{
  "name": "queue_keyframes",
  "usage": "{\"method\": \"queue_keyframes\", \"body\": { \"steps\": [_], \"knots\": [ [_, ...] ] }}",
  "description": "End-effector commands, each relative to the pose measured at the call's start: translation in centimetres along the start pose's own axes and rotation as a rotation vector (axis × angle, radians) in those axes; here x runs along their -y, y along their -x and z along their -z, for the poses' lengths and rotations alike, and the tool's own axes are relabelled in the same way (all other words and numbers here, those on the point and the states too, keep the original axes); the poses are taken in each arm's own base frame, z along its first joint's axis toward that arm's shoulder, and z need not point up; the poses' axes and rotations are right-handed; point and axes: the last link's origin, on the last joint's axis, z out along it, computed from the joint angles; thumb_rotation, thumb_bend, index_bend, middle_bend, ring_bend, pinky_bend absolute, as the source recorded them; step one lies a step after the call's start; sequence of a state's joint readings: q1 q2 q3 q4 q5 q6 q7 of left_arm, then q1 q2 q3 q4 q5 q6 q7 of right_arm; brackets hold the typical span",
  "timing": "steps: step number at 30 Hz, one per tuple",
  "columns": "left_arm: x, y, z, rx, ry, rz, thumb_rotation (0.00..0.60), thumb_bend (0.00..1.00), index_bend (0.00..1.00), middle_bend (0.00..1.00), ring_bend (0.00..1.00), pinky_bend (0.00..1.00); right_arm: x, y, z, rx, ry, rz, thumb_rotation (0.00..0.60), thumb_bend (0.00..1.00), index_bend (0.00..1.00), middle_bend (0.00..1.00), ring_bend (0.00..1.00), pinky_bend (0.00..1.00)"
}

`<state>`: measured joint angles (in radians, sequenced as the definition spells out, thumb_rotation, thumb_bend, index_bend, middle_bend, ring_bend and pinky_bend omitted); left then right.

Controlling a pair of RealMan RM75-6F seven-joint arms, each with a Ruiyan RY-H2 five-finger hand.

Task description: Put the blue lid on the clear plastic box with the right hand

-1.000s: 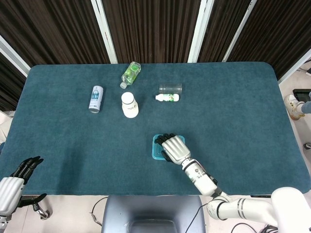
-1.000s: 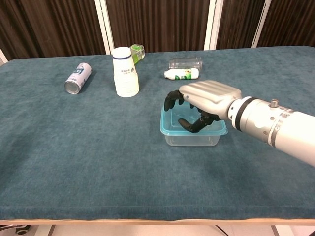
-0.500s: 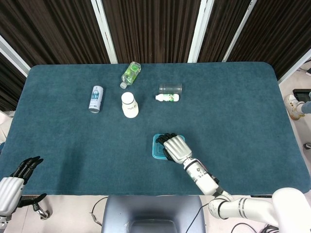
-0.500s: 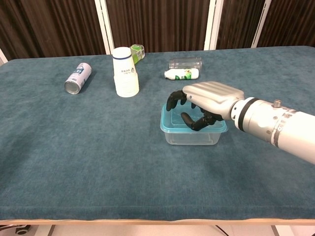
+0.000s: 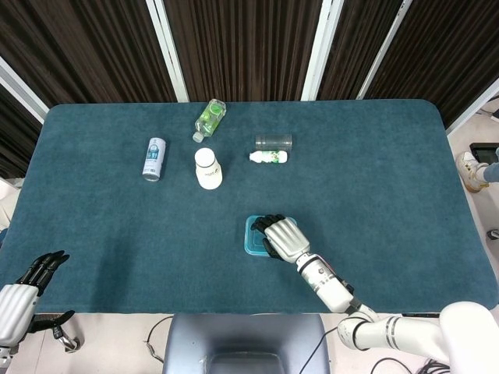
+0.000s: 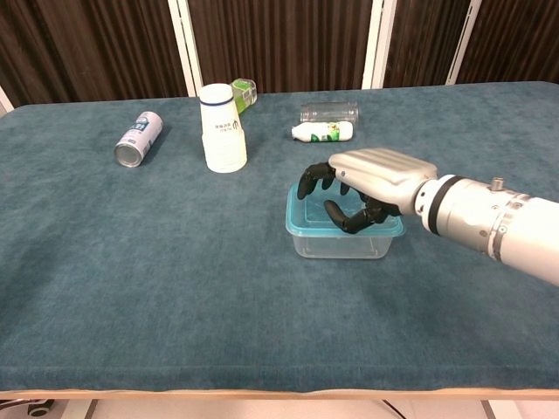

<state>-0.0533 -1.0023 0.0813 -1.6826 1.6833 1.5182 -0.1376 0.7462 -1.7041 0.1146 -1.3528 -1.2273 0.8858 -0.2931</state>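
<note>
While my left hand hangs off the near left edge of the tabletop, fingers apart and holding nothing, my right hand sits over the clear plastic box near the front middle. From left to right, well away from my right hand on its far left, a silver-and-blue can lies on its side. Closer in, still left and beyond my right hand, a white cup stands upside down, and past it a green bottle lies tipped over. Straight beyond my right hand, a small white bottle with a green label lies on its side, just in front of a clear cup that also lies flat.

The blue lid rests on top of the clear plastic box, its rim showing around the box's upper edge in the chest view. My right hand arches above it, the palm facing down, the dark fingertips curled toward the lid's far left side and the thumb bent beneath the palm. The fingers are curled in but not clamped on anything; whether the tips touch the lid I cannot tell.
</note>
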Motion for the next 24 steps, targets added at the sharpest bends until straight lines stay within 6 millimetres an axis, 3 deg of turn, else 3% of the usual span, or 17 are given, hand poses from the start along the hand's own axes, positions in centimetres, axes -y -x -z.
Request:
{"method": "queue_keyframes", "body": {
  "steps": [1,14,24],
  "knots": [
    [0.0,0.0,0.0,0.000,-0.001,0.001,0.600,0.46,0.13,0.09,0.09,0.41,0.0,0.1,0.0,0.002,-0.001,0.002,0.600,0.37,0.41,0.38,0.28,0.43],
    [0.0,0.0,0.0,0.000,-0.003,0.004,0.600,0.46,0.13,0.09,0.09,0.41,-0.1,0.1,0.1,-0.011,-0.002,0.007,0.600,0.37,0.41,0.38,0.28,0.43],
    [-0.1,0.0,0.0,0.000,0.001,-0.003,0.600,0.46,0.13,0.09,0.09,0.41,0.1,-2.9,2.8,-0.238,-0.041,0.077,0.600,0.37,0.41,0.38,0.28,0.43]
  ]
}}
